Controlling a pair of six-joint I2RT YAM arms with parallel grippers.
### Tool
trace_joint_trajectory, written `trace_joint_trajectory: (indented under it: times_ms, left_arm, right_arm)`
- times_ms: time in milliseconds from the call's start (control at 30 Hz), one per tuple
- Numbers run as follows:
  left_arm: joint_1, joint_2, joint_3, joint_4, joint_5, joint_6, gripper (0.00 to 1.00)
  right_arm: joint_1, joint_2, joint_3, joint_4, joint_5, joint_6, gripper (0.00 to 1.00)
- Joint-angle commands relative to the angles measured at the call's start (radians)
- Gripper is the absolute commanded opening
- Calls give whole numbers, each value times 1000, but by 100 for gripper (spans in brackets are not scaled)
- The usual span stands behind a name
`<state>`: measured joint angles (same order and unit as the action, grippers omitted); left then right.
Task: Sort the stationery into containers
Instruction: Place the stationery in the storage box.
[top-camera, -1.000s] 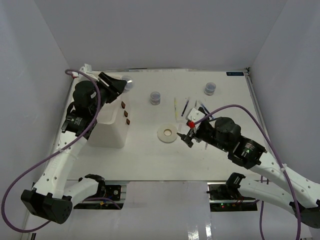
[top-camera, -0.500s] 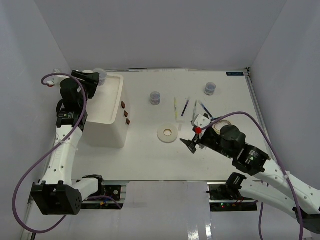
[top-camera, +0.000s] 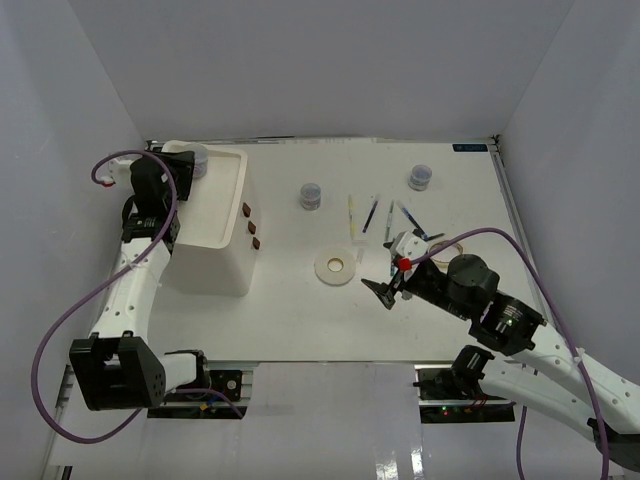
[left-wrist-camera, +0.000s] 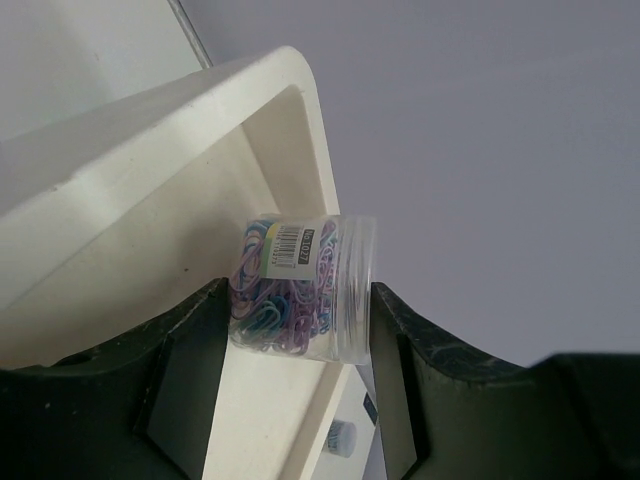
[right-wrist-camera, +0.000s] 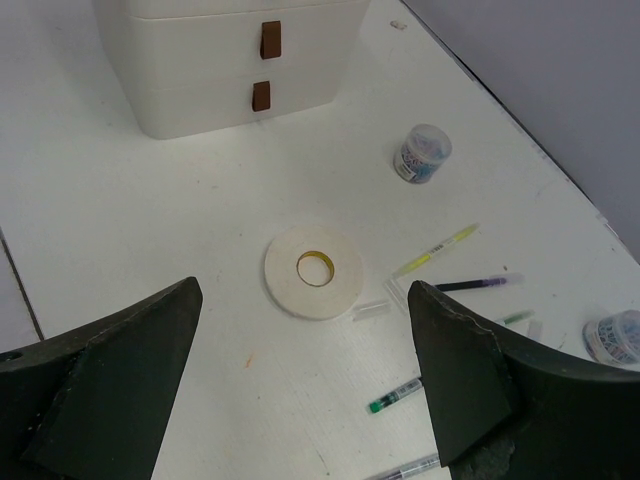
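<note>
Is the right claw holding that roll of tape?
No, the right gripper is open and empty; the tape ring lies flat on the table.

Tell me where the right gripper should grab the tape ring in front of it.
Come straight down with the right gripper and pinch the tape ring across its band, one finger in the centre hole, one outside. It lies flat on the table, so its low edge probably offers little from the side.
</note>
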<state>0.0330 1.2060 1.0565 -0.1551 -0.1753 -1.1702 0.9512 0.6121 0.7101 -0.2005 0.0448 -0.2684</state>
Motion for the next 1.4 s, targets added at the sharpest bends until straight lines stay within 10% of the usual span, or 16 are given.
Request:
trace_joint_trajectory:
  times_ms: [0, 433, 767, 1000, 1367]
  left_arm:
    - [5, 20, 43, 6, -16, -37, 63]
    - [4, 33, 94, -127, -52, -29, 97]
    - [4, 0, 160, -222, -49, 55, 98]
    - [-14, 27, 369, -270, 103, 386, 98]
    - [-435, 222, 678, -388, 71, 793, 98]
  right_arm:
    - [6, -15, -9, 49, -8, 12, 90]
    - [4, -38, -20, 61, -23, 12, 90]
    - [4, -43, -29, 70, -3, 15, 90]
    - [4, -45, -29, 70, 17, 18, 90]
    - [6, -37, -41, 87, 87, 23, 90]
